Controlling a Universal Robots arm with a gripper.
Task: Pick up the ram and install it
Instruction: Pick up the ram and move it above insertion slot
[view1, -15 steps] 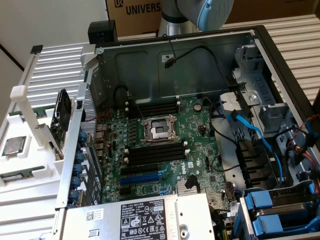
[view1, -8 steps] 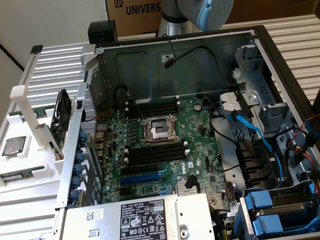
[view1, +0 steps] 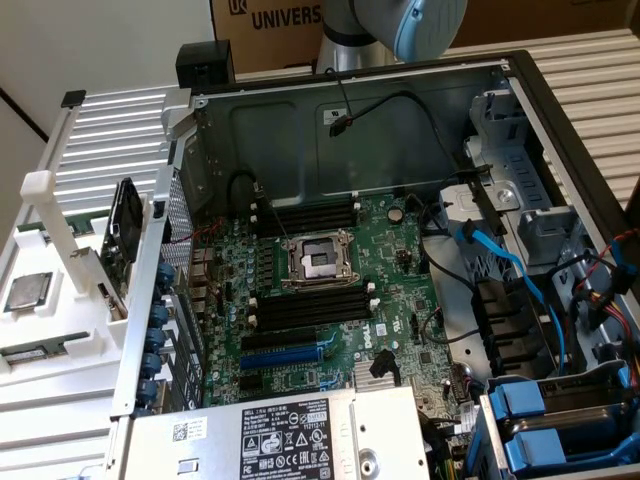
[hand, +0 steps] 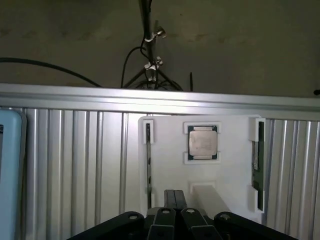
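Observation:
The ram (hand: 256, 161), a thin dark-green stick with a pale label, lies in a slot of a white holder (hand: 227, 165). In the exterior view the ram (view1: 35, 350) rests flat at the left, outside the computer case. My gripper (hand: 175, 198) hangs above the holder, well clear of it, with its two dark fingers pressed together and nothing between them. The ram sits off to one side of the gripper. On the motherboard (view1: 400, 300), long black memory slots (view1: 308, 306) run on both sides of the open processor socket (view1: 318, 262).
A square silver-topped processor chip (hand: 202, 142) sits in the holder's middle, and a second thin stick (hand: 148, 160) lies in the opposite slot. A black card (view1: 122, 235) stands upright by the case wall. Blue cables (view1: 520, 280) and drive bays (view1: 560, 420) crowd the case's right.

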